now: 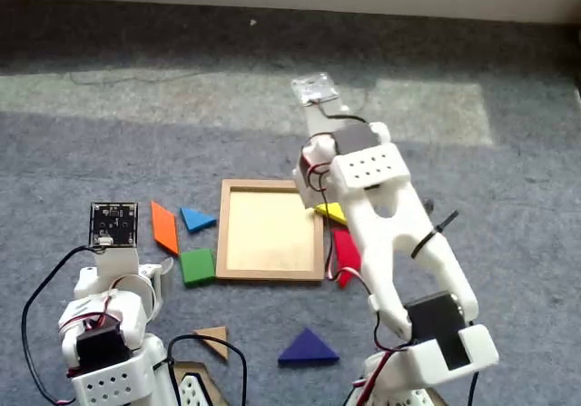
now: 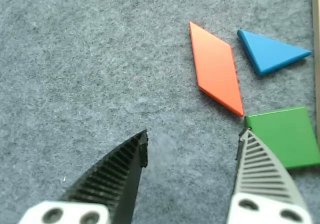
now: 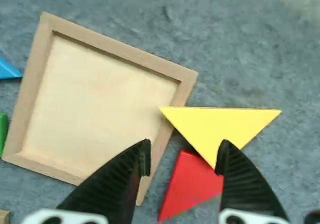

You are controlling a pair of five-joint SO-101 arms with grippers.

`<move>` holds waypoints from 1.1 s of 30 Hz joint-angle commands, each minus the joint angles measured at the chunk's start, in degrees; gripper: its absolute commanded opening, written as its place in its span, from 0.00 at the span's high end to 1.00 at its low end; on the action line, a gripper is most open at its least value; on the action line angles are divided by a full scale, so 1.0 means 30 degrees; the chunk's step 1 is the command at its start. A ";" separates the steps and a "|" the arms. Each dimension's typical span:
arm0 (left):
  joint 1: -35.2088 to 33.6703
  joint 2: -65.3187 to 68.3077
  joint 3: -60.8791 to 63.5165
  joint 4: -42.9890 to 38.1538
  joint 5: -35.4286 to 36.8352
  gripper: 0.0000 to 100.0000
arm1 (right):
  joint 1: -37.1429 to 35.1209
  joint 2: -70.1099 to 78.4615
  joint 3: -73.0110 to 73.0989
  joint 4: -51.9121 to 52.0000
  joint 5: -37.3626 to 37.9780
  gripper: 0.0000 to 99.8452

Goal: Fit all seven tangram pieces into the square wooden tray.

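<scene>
- Surface (image 1: 109, 152): grey, carpet-like, with the tray and all seven pieces lying on it.
- Right arm: stretched forward over the tray's right side. Its hand (image 3: 184, 149) is open and grips nothing. It hovers low, with one finger by the tray's rim and the other over the yellow triangle's lower point.
- Left arm: drawn back near its base. Its hand (image 2: 194, 134) is open and empty above bare surface, and its pale finger (image 2: 257, 164) ends just beside the green square.
- Tray (image 1: 270, 185): square, wooden, mid-surface, with nothing inside, so I judge that no piece has been fitted yet.
- Yellow triangle (image 3: 220, 126): just right of the tray. One sharp tip reaches onto the rim, and its lower point appears to overlap the red triangle.
- Red triangle (image 3: 192, 184): beside the tray's right edge, under or against the yellow one.
- Dark blue triangle (image 1: 309, 349): well apart, nearer the arms' bases.
- Orange parallelogram (image 2: 216, 68): left of the tray.
- Green square (image 2: 285, 136): by the tray's near-left corner.
- Light blue triangle (image 2: 270, 53): between the parallelogram and the tray.
- Tan triangle (image 1: 214, 339): near the left arm's base.
- Risks, as a judgement: closing on the yellow piece could also pinch the red one, or lever the yellow tip against the rim and shove the tray. A flat piece on soft fabric may slip out of the fingers. The left hand could nudge the green square.
</scene>
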 commanded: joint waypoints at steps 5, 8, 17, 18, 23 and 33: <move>-0.0278 -0.0044 -0.0161 -0.0322 -0.0147 0.71 | 0.3326 0.2535 0.0601 -0.2007 0.2930 0.87; -0.0278 -0.0044 -0.0161 -0.0293 -0.0147 0.71 | 0.4469 0.4117 0.0015 -0.3033 0.3634 0.98; -0.0278 -0.0044 -0.0161 -0.0293 -0.0147 0.71 | 0.6374 0.5289 -0.2154 -0.2242 0.3663 0.99; -0.0278 -0.0044 -0.0161 -0.0293 -0.0147 0.71 | 0.6374 0.5289 -0.2154 -0.2212 0.3663 0.99; -0.0278 -0.0044 -0.0161 -0.0293 -0.0147 0.71 | 0.6872 0.5260 -0.2242 -0.2300 0.3663 0.99; -0.0278 -0.0044 -0.0161 -0.0293 -0.0147 0.71 | 0.6930 0.7780 -0.3560 -0.3267 0.3663 0.99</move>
